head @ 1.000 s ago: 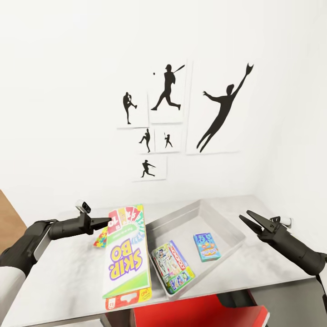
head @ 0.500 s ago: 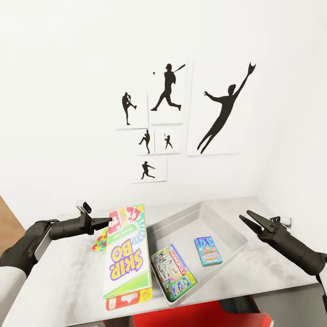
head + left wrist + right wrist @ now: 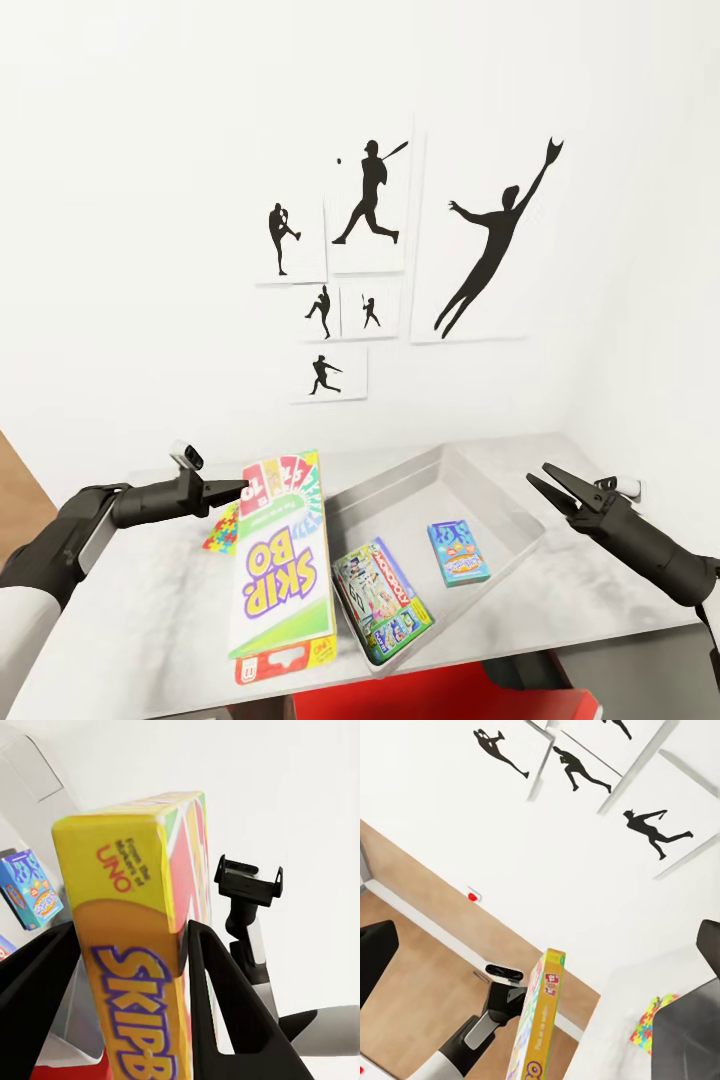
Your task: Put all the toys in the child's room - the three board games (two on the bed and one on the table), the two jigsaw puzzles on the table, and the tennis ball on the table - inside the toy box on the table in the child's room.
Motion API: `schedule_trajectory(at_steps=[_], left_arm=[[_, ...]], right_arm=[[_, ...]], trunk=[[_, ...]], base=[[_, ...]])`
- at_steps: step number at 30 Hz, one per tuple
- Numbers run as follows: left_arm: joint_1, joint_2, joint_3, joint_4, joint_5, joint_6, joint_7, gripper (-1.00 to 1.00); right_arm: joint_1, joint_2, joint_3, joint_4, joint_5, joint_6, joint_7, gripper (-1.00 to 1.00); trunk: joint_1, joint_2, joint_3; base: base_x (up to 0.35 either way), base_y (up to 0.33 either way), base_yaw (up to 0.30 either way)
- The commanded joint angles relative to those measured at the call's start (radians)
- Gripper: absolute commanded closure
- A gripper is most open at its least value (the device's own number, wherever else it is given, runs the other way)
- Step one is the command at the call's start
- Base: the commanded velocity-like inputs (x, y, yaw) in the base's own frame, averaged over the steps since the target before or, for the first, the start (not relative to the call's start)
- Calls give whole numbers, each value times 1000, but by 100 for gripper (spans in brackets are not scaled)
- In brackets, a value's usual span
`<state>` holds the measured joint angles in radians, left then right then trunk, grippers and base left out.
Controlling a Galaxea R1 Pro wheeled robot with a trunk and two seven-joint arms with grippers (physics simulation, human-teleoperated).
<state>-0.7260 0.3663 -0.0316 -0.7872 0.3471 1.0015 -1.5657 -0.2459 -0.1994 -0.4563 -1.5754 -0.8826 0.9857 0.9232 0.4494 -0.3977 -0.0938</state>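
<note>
**Skip-Bo box gripped at the bin's edge**

The left gripper [image 3: 232, 490] is clamping its jaws on the far end of the Skip-Bo box [image 3: 280, 565], holding it over the table [image 3: 140, 610] just beside the toy box [image 3: 505, 490]. In the left wrist view the two dark fingers [image 3: 225, 1012] are pressing on either face of the box [image 3: 139, 945]. The lid is reading "SKIP-BO" in large yellow letters on green, and the yellow part of the narrow side is carrying small print, "From the Makers of UNO".

Inside the grey bin, the Monopoly box [image 3: 385, 600] is lying flat near the front wall, and the small blue box [image 3: 458, 552] is lying apart from it, further right; its print is too small to read.

A jigsaw puzzle [image 3: 222, 528] of yellow, blue, green and pink pieces is resting on the table under the left gripper, partly hidden by the held box.

The right gripper [image 3: 550, 486] is hovering over the bin's right rim, jaws spread apart, holding nothing.

Black sports silhouette prints [image 3: 485, 240] are hanging on the white wall behind.
</note>
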Motion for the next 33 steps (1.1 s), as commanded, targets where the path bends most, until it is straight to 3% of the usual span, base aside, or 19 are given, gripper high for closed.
schedule_trajectory(at_steps=[1, 12, 19, 23, 27, 31, 33], left_arm=[[-1, 1, -3, 0, 2, 11, -5, 100], [-1, -1, 2, 0, 2, 24, -5, 100], [-1, -18, 5, 0, 3, 28, -5, 100], [-1, -42, 8, 2, 0, 27, -5, 100], [-1, -49, 8, 5, 1, 27, -5, 100], [-1, -75, 10, 11, 6, 28, 52, 100], [-1, -104, 27, 13, 7, 28, 83, 100]], right_arm=[[-1, 0, -1, 0, 2, 4, 4, -100], [-1, -2, -3, 2, 1, 4, 5, -100], [-1, -10, -6, 8, -2, 5, 6, -100], [-1, -13, -17, 17, -2, 6, 7, -100], [-1, -13, -30, 20, -2, 7, 8, -100], [-1, -14, -51, 22, -3, 7, 10, -100], [-1, -15, -64, 23, -1, 7, 11, -100]], trunk=[[1, -2, -2], [1, -2, -2], [1, -2, -2], [1, -2, -2], [1, -2, -2], [1, -2, -2], [1, -2, -2]], base=[[0, 0, 0], [0, 0, 0], [0, 0, 0], [0, 0, 0], [0, 0, 0], [0, 0, 0], [0, 0, 0]])
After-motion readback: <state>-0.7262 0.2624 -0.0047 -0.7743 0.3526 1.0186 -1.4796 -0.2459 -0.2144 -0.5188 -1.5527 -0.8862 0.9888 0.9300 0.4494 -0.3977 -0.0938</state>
